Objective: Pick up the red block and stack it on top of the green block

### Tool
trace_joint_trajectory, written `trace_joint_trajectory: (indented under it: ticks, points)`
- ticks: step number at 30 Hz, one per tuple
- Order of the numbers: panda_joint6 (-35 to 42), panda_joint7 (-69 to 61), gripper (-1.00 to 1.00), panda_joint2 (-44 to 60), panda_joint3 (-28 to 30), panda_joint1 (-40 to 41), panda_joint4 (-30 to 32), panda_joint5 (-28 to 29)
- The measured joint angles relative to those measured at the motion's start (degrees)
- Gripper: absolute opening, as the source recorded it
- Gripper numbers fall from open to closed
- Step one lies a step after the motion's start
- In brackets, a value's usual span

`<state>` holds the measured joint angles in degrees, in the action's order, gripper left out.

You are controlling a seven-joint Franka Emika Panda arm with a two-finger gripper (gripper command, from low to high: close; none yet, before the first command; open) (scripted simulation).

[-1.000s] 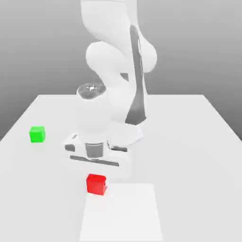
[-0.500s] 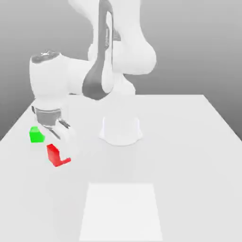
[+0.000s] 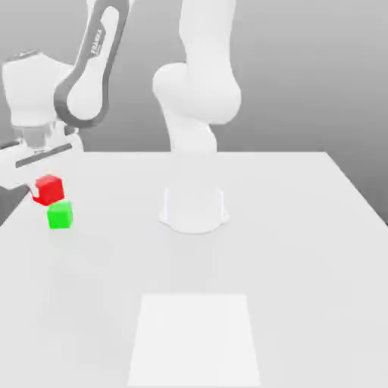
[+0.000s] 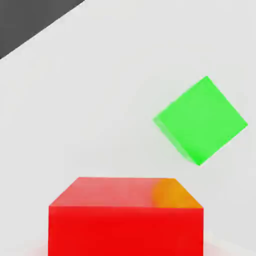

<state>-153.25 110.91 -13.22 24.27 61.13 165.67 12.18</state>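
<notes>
Red block [image 3: 48, 189] held aloft, the white robot arm [image 3: 87, 72] reaches to the far edge of the desk [image 3: 288, 227] on the exterior view's left, its jaws clenched on the cube. Just beneath and slightly toward the exterior view's right sits the green block [image 3: 60, 215], resting flat on the desk surface; the two cubes look close together but apart, the red one raised and not yet centred over its target. From the hand view, the green block [image 4: 200, 120] lies off to one side of the red block [image 4: 125, 215] and is turned at an angle to it, so their edges do not line up.

Doing this step well seems to call for two corrections before any lowering: sliding the carried cube sideways until it hangs squarely over the green one, and twisting the wrist so the faces run parallel. Since the two cubes appear about the same size, the landing area is tight, and an off-centre release would likely tip the load. A slow, straight descent and a release only once the cubes touch looks the safest course.
</notes>
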Motion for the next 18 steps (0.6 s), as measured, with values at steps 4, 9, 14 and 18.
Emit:
trace_joint_trajectory:
  ticks: [4, 9, 14, 18]
  points:
    - [-1.4, 0.4, -1.00, 2.3, 2.9, 0.6, -0.2, -4.8]
    - [-5.5, -7.3, -1.00, 8.1, 4.7, -3.7, -0.6, -16.1]
    - [-9.8, -12.5, -1.00, 13.4, 3.9, -5.3, -0.9, -23.6]
    - [-13.9, -11.9, -1.00, 16.4, 4.4, -5.1, -0.8, -22.8]
